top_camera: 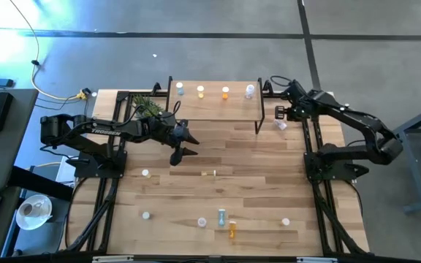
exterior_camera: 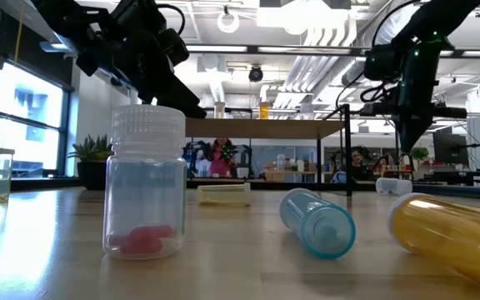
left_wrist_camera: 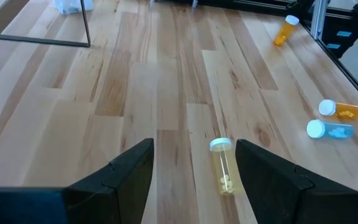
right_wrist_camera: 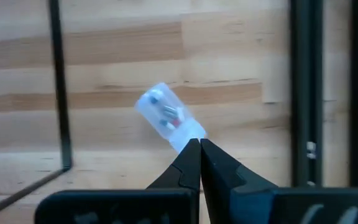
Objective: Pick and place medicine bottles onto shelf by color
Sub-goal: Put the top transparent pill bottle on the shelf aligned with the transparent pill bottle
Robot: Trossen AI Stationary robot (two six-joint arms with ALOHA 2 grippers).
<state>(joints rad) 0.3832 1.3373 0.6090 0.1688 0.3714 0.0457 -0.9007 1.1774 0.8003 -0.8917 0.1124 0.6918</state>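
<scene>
The shelf (top_camera: 215, 108) stands at the table's far side with a blue (top_camera: 180, 90), a yellow (top_camera: 201, 92), an orange (top_camera: 226, 93) and a clear medicine bottle (top_camera: 249, 90) upright on it. My right gripper (right_wrist_camera: 199, 149) is shut and points down just above a clear bottle (right_wrist_camera: 166, 117) that lies on its side by the shelf's right legs. The low view shows a gap between them. My left gripper (left_wrist_camera: 194, 171) hangs open above the table's middle. A yellow bottle (left_wrist_camera: 222, 167) lies on the wood below and beyond its fingers.
More bottles are scattered along the near edge: a blue one (top_camera: 222, 217) and an orange one (top_camera: 232, 230) lying down, and some standing (top_camera: 146, 216). A potted plant (top_camera: 148, 108) sits at the shelf's left end. The shelf's black legs (right_wrist_camera: 59, 93) stand close to my right gripper.
</scene>
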